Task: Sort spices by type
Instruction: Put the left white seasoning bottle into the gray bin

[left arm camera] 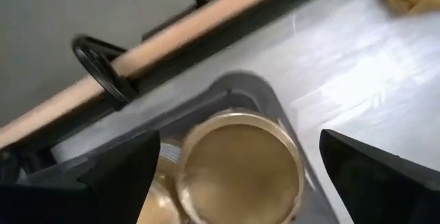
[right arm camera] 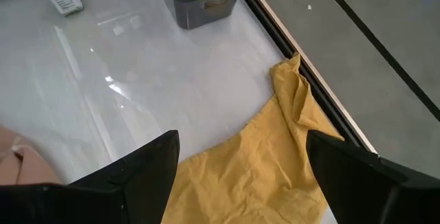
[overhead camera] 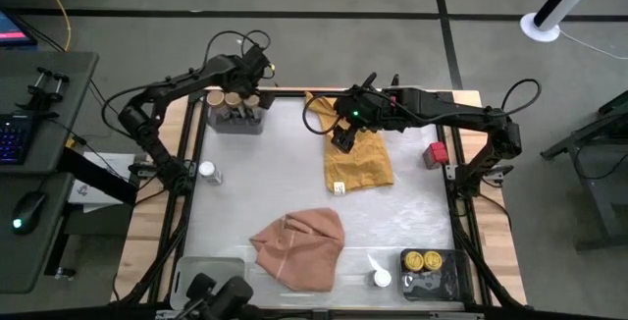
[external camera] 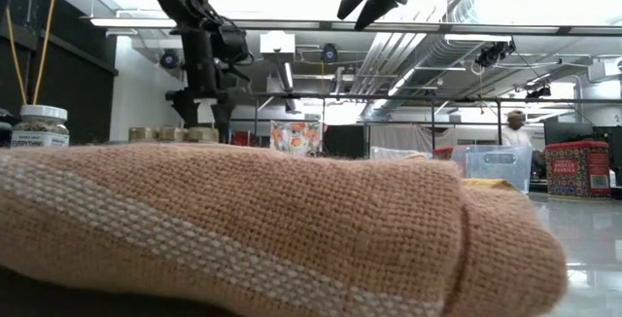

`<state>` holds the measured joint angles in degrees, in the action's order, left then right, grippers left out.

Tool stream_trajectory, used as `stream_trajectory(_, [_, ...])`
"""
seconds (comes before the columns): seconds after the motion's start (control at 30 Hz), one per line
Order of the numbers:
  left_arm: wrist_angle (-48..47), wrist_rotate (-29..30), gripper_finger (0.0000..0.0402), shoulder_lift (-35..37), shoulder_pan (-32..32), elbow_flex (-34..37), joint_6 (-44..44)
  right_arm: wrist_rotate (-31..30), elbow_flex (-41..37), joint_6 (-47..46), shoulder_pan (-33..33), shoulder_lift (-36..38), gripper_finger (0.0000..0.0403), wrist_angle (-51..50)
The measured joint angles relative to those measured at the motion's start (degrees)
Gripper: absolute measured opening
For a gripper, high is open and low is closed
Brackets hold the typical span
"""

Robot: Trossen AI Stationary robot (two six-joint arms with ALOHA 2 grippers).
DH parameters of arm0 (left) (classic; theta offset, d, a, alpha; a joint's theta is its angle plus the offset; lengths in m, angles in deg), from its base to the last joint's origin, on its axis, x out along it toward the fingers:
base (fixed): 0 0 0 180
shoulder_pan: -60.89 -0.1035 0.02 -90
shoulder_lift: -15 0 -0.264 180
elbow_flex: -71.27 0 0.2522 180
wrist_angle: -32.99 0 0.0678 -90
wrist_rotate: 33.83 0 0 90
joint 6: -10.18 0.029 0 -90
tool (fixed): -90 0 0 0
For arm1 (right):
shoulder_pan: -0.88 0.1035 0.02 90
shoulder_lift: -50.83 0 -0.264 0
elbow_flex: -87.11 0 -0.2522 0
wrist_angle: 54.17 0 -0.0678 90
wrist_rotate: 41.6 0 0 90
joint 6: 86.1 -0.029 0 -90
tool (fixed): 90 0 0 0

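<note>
overhead, three tan-lidded jars (overhead camera: 234, 98) inside grey tray (overhead camera: 235, 122), left gripper (overhead camera: 257, 84) wide above

Lab (exposed ceiling ducts (external camera: 428, 40))

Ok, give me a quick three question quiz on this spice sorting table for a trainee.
1. True or false: the left gripper is clamped on a tan-lidded jar.
2. Which cloth lies under the right gripper? A pink cloth, B mustard cloth, C neither.
3. Fill in: the two yellow-lidded jars sit in the ___ tray.

Key: 1 false, its fingers stand open on either side of the jar, which sits in the grey tray. 2 B. 3 dark, at the table's near right corner.
</note>
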<state>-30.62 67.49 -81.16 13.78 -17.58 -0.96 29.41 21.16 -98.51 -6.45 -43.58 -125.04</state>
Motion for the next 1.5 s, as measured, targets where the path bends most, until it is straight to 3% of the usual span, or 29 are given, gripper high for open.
stream_trajectory(0.2, [0.23,-1.73,0.0384,4.99,-0.57,-4.15,-0.28,-0.04,0.0,0.88,-0.18,0.0,0.0312,0.03])
stream_trajectory(0.33, [0.47,-10.91,0.0384,11.3,1.82,-4.64,0.73,-0.05,-0.01,1.08,-0.54,0.0,0.0312,0.03])
stream_trajectory(0.47, [-3.79,-18.87,0.0384,19.06,9.62,-1.5,2.24,-0.05,-0.02,1.87,-0.91,0.0,0.0312,-0.01])
stream_trajectory(0.57, [-10.85,-17.12,0.0385,24.58,18.16,2.1,1.95,-0.07,-0.02,2.83,-0.92,-0.02,0.0312,-0.01])
stream_trajectory(0.7, [-22.49,-7.66,0.0385,28.49,27.41,8.58,-5.4,-0.07,-0.02,3.88,-0.92,-0.02,0.0312,0.01])
stream_trajectory(0.8, [-28.92,-7.29,0.0385,28.7,29.02,13.83,-11.26,-0.07,-0.02,3.9,-0.92,-0.02,0.0312,0.06])
stream_trajectory(0.97, [-32.85,-9.0,0.0385,27.07,29.15,19.56,-12.61,-0.02,-0.02,3.9,-0.92,-0.04,0.0312,1.44])
stream_trajectory(1.17, [-33.72,-12.72,0.0385,22.61,29.08,23.65,-9.2,0.02,-0.02,3.88,-0.92,-0.04,0.0312,3.03])
stream_trajectory(1.5, [-32.25,-12.22,0.0385,14.19,29.21,27.39,-0.29,0.11,-0.02,3.46,-0.92,-0.04,0.0312,2.98])
